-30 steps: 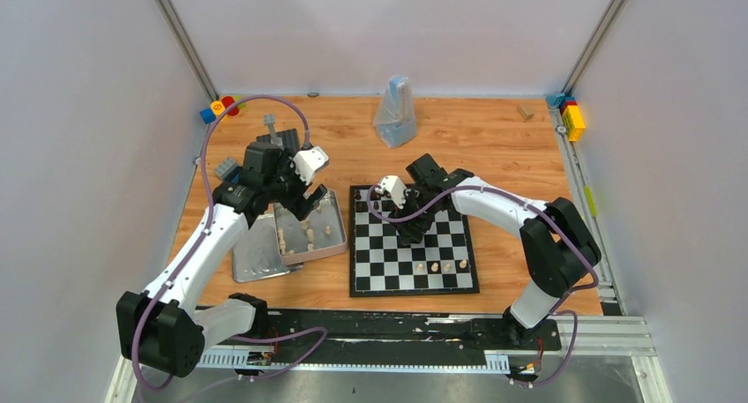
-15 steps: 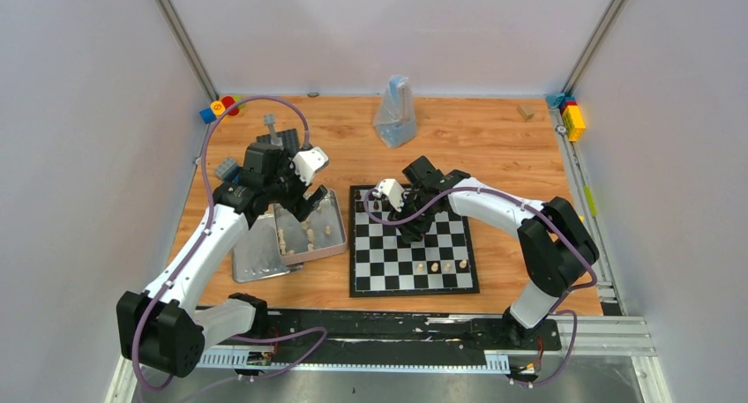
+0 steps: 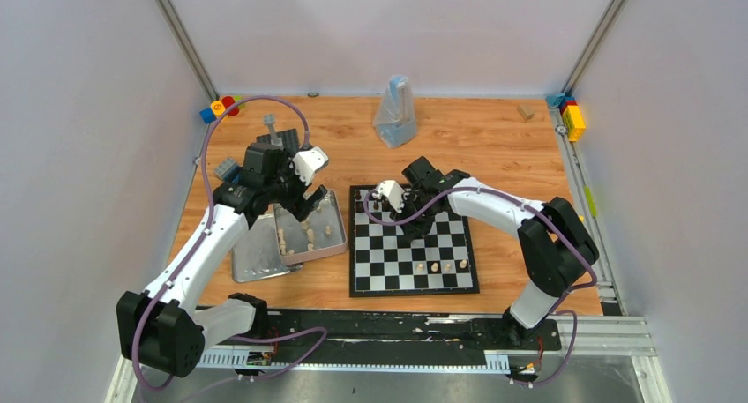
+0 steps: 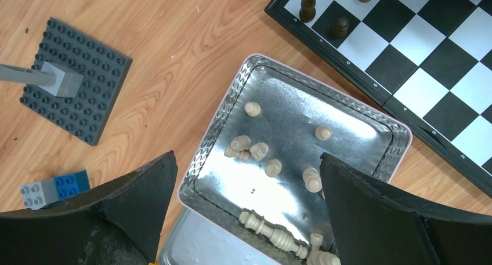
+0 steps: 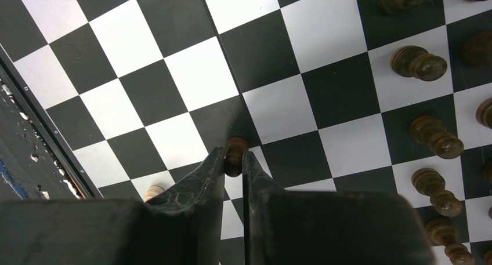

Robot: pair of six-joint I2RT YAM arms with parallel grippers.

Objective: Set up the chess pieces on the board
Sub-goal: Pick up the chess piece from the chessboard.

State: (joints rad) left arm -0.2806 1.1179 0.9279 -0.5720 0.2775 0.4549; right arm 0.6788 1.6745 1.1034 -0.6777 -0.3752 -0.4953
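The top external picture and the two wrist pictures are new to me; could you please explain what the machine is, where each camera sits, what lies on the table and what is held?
The machine is two robot arms bolted at the near edge of a wooden table. Each arm ends in a two-finger gripper. The top picture looks down from above and behind them. Each of the other two comes from a camera on one wrist, looking past that arm's own black jaws.

On the table lie a chessboard, a silver tin holding cream chess pieces, a grey studded plate and toy bricks.

The left gripper hangs open above the tin and holds nothing. The right gripper is shut on a dark piece at the board, near other dark pieces standing there.
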